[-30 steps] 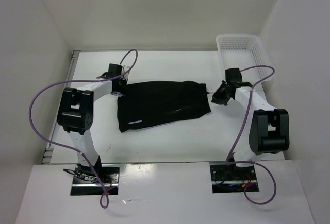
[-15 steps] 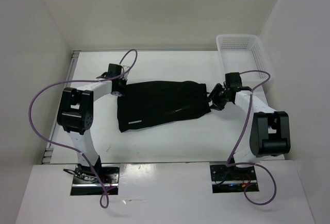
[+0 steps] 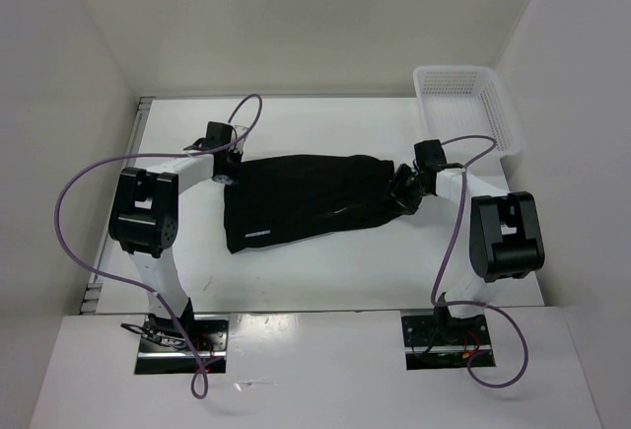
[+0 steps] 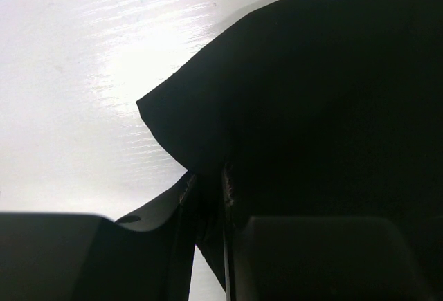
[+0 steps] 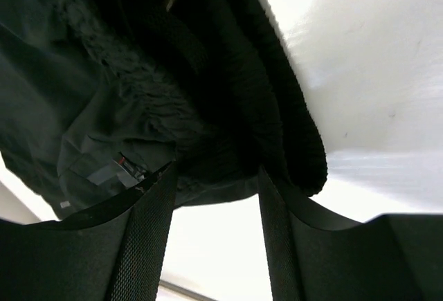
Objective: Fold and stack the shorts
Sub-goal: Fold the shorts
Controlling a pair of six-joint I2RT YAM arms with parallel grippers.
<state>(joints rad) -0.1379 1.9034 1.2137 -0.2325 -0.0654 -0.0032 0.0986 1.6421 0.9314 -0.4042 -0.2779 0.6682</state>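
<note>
The shorts [image 3: 311, 200] lie flat on the table [image 3: 325, 271] between the arms. The left gripper [image 4: 206, 185] seems clamped on a thin corner, though the dark view leaves doubt. The right gripper [image 5: 211, 176] straddles the thick waistband, fingers apart. Closing on only part of that bunch, or the corner slipping, would skew the fold.
</note>
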